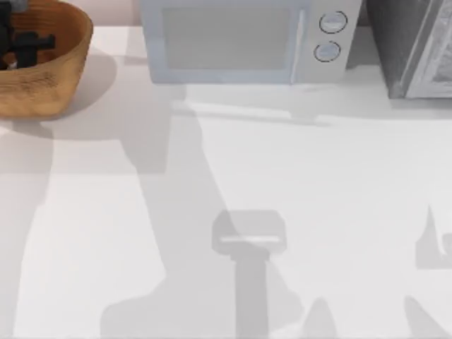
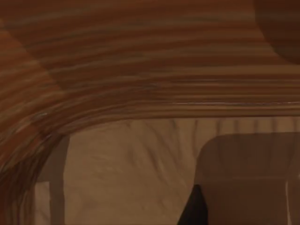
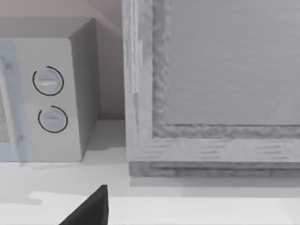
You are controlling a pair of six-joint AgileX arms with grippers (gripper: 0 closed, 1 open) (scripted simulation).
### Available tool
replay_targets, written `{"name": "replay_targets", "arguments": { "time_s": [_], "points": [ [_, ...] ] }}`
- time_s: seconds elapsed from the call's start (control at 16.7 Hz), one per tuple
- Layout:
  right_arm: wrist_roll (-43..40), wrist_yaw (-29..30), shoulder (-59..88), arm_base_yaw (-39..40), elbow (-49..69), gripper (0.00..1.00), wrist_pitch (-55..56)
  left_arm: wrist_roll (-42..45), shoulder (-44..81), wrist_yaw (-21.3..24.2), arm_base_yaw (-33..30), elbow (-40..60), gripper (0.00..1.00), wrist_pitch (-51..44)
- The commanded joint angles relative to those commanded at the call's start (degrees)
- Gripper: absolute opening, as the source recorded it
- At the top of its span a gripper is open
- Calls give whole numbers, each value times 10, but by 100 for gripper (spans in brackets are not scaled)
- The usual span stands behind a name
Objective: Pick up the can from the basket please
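Can: hidden; I judge it lies inside the basket under the arm.
Basket (image 1: 49, 78): upper left of the top view, on the desk (image 1: 282, 183).
Left gripper (image 1: 25, 44): lowered into the basket to reach the can; jaws' state I cannot tell.
Microwave (image 1: 233, 42): upper centre, well apart.

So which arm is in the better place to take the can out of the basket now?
Left. The left gripper is already down inside the basket at the table's far left corner, and the left wrist view looks closely at the ribbed wall. The right wrist view faces the microwave, away from it.
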Motion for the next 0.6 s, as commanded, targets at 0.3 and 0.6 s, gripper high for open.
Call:
{"name": "replay_targets", "arguments": {
  "time_s": [0.3, 0.6],
  "points": [
    [0, 0, 0, 0, 0, 100, 0, 1, -15, 0, 1, 9, 0, 0],
    [0, 0, 0, 0, 0, 100, 0, -4, -52, -4, 3, -21, 0, 20]
  ]
}}
